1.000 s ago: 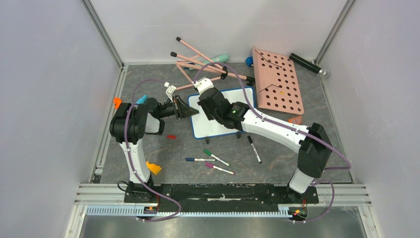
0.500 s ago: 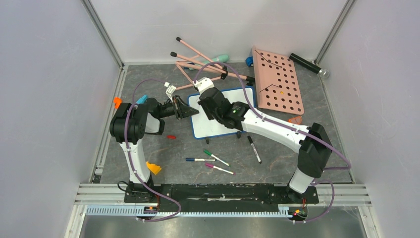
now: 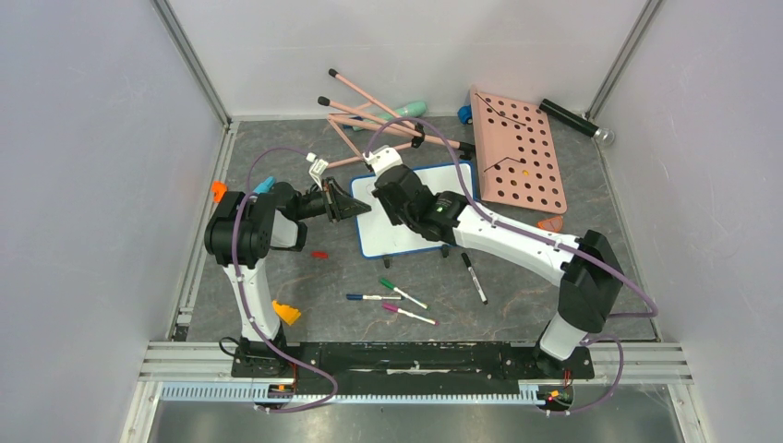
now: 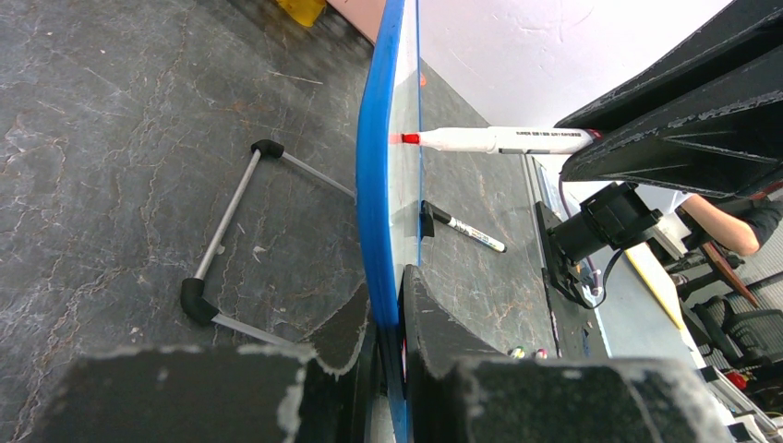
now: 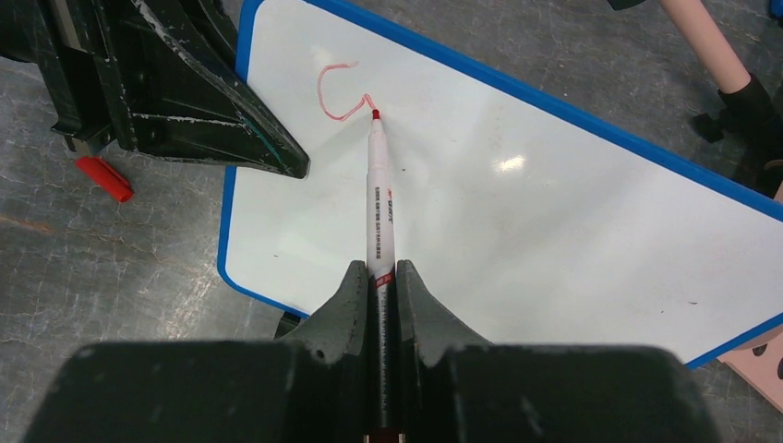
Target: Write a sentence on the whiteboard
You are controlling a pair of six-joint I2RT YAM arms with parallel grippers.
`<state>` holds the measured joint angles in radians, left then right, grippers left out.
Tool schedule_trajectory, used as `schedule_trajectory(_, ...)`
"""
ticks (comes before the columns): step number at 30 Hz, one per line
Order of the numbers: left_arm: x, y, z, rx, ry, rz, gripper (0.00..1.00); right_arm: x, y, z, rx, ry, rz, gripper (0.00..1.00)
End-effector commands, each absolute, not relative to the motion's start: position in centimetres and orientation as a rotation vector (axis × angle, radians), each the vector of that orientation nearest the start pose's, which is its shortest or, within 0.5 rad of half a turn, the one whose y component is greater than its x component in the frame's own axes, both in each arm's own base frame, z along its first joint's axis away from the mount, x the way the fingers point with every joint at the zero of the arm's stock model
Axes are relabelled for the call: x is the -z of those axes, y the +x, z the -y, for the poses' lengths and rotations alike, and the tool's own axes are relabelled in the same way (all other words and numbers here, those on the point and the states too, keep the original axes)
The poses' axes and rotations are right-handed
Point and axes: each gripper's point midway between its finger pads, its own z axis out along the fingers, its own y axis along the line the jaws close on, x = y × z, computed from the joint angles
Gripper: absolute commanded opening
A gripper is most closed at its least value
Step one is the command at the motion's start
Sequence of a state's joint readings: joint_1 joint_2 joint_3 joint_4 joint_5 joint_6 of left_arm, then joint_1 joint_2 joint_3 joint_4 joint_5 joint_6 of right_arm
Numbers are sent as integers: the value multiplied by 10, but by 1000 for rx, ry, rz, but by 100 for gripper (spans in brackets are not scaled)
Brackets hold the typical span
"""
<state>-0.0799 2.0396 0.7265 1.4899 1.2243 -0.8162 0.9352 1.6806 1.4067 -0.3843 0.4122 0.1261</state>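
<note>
The whiteboard (image 3: 383, 235), white with a blue rim (image 4: 374, 166), lies tilted mid-table. My left gripper (image 4: 388, 286) is shut on its left edge, the rim pinched between both fingers. My right gripper (image 5: 380, 272) is shut on a red marker (image 5: 379, 203) that points away from the wrist. The marker's tip rests on the board near the top left corner. Of the sentence, one curved red stroke (image 5: 334, 92) shows beside the tip. In the left wrist view the marker (image 4: 499, 140) meets the board face edge-on.
A pink pegboard (image 3: 517, 152) lies right of the board and pink-handled sticks (image 3: 369, 111) behind it. Loose markers (image 3: 402, 293), a black marker (image 3: 474, 277), a red cap (image 3: 319, 254) and an orange wedge (image 3: 286, 314) lie in front. A black cylinder (image 3: 574, 120) sits far right.
My right wrist has shifted slightly to the right with the marker on the board. The left arm and the whiteboard have not moved.
</note>
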Motion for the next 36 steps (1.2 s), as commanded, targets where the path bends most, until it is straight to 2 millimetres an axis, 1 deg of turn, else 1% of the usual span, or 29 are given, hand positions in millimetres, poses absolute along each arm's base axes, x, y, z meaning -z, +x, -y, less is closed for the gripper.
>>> schedule_trajectory(1,-122,372,196,1391,598,-1538,2,-188,331,-316,-103,-613,-2091,0)
schedule_trajectory(5,-121,371,196,1392,599,-1539,2,-184,328,-320,-125,-635,-2099,0)
schedule_trajectory(14,-121,371,197,1394,599,-1540,2,-174,320,-317,-135,-665,-2126,0)
schedule_trajectory(17,-121,371,197,1392,599,-1539,2,-174,320,-317,-140,-662,-2124,0)
schedule_trajectory(21,-122,371,197,1391,602,-1537,2,-187,322,-320,-161,-648,-2101,0)
schedule_trajectory(26,-122,371,197,1392,601,-1538,2,-212,317,-330,-275,-654,-2026,0)
schedule_trajectory(28,-122,371,197,1391,601,-1538,2,-220,316,-332,-294,-660,-2002,0)
schedule_trajectory(31,-122,371,196,1391,603,-1537,2,-225,317,-329,-282,-654,-1988,0)
schedule_trajectory(36,-122,370,196,1392,604,-1537,2,-223,322,-319,-223,-629,-2000,0)
